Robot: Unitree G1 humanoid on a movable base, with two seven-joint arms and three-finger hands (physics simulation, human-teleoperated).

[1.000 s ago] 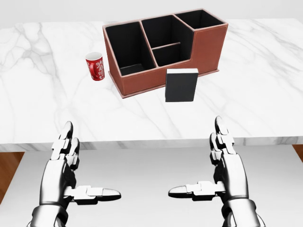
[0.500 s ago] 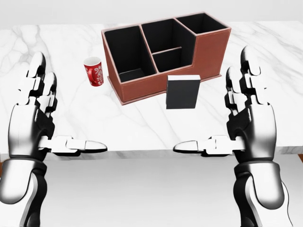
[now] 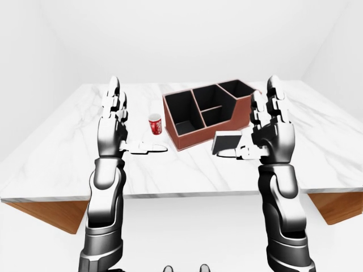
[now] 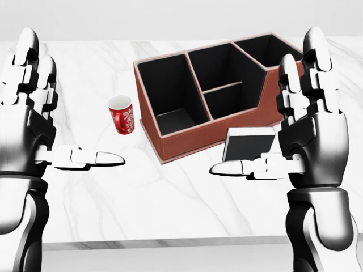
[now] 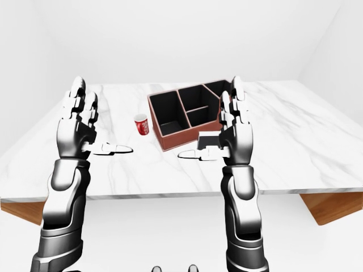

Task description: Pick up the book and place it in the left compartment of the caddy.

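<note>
A black book (image 4: pixel 249 145) with a white top edge stands upright on the marble table (image 4: pixel 170 209), a little in front of the brown caddy (image 4: pixel 187 144). The caddy's left compartment (image 4: pixel 167 93) is dark inside and holds nothing that I can see. My left hand (image 4: pixel 45 124) is open, held up at the left of the head view, well apart from the book. My right hand (image 4: pixel 286 133) is open and raised at the right. Its thumb (image 4: pixel 238 168) reaches across the book's lower edge in the picture and hides part of it.
A red mug stands upright left of the caddy. The table's near edge (image 4: pixel 170 243) runs along the bottom of the head view. A wooden base (image 3: pixel 51 212) shows under the table's corners in the left-eye view.
Both open hands have risen from below the table edge to above the tabletop. The camera has moved closer: caddy, book and mug look larger and lower in the picture.
</note>
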